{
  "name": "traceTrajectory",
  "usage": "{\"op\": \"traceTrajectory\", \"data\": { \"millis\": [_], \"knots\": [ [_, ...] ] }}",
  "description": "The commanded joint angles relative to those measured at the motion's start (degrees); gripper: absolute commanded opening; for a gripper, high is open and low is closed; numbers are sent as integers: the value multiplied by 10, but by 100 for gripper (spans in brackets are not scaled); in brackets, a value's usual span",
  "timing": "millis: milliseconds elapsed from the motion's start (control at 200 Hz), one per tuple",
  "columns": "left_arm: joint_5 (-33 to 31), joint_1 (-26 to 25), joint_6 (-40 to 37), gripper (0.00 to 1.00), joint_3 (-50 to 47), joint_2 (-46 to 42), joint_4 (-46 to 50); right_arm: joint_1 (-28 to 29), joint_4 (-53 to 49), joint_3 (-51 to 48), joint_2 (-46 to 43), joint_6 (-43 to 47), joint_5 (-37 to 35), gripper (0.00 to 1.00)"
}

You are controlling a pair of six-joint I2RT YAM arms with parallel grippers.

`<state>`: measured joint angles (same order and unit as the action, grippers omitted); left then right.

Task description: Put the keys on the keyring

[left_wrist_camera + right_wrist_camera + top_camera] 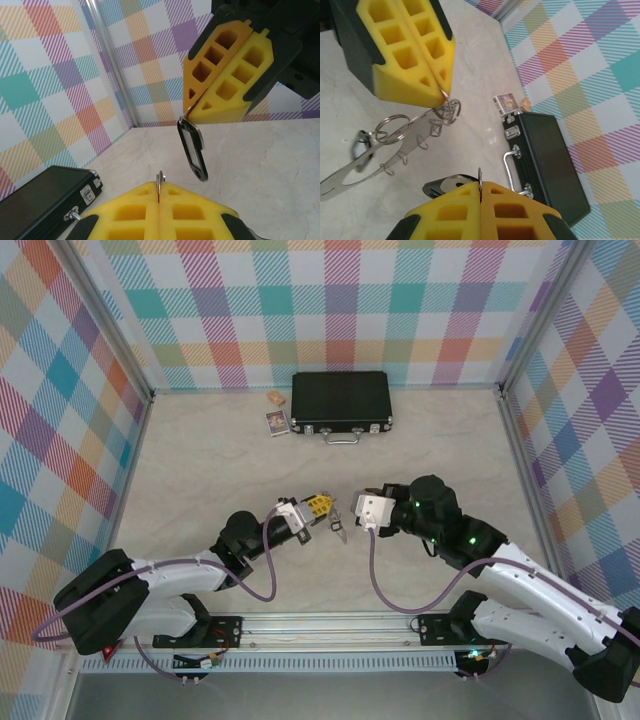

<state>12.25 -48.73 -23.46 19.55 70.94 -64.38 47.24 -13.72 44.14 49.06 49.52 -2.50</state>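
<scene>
Right wrist view: left gripper (443, 94) pinches the keyring (395, 145) beside the black case (555, 165) — right gripper (480, 187) clamps a key (480, 176), its black tag (438, 186) dangling.

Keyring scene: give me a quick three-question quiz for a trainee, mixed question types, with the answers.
1. True or false: the left gripper is shut on the keyring.
2. What hangs from the right gripper? A) a small card B) a black oval tag C) the case handle
3. Fill in: the black case lies closed near the ___ edge of the table.
Key: 1 true; 2 B; 3 far.
</scene>
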Motion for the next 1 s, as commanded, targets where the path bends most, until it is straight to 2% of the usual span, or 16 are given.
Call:
{"op": "traceTrajectory", "data": {
  "millis": [0, 395, 995],
  "knots": [
    [15, -8, -8, 0, 10, 8, -74, 6, -28, 33, 4, -28, 25, 0],
    [5, -15, -33, 0, 0, 6, -76, 34, -73, 85, 58, -45, 13, 0],
    [0, -18, -34, 0, -4, -21, -57, 51, -58, 96, 76, -66, -20, 0]
  ]
}}
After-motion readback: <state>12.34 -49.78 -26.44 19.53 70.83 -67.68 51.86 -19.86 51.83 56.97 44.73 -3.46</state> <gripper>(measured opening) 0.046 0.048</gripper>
